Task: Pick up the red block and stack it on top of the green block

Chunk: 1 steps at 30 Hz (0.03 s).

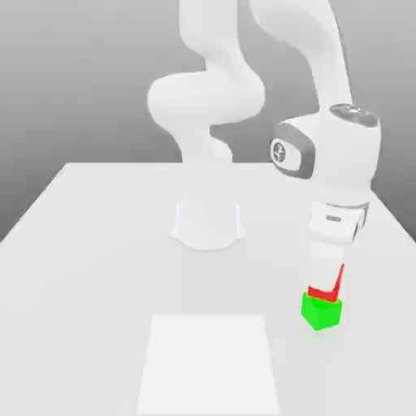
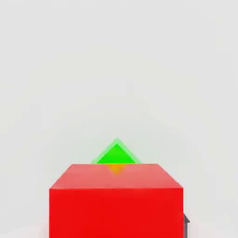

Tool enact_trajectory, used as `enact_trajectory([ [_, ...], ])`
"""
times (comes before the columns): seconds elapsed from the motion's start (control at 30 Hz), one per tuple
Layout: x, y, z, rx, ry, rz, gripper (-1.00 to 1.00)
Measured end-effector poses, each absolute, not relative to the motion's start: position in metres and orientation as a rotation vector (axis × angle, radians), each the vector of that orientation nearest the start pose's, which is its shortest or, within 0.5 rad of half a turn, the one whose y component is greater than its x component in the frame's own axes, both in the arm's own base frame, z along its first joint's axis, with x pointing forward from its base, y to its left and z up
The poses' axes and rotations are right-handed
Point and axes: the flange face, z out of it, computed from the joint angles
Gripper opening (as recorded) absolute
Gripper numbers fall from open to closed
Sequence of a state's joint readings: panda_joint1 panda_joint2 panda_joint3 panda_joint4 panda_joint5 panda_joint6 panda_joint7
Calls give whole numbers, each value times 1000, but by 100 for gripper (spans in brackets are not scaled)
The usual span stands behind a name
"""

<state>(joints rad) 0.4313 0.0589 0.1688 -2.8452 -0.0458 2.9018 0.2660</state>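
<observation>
The red block (image 1: 322,294) is in the lower right of the exterior view, directly above the green block (image 1: 322,312), mostly hidden by the gripper (image 1: 326,276); whether the gripper pinches it or stands spread around it, I cannot tell. In the hand view, a corner of the green block juts out past the red block's edge. The white robot arm (image 1: 209,97) reaches from the upper centre to the right on the pale tabletop (image 1: 97,268). A white rectangular panel (image 1: 208,366) lies at bottom centre.
</observation>
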Motion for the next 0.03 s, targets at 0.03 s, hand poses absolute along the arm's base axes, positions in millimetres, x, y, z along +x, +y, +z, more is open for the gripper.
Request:
enact_trajectory([
  [0.03, 294, 206, 183, -3087, -591, 1, 100],
])
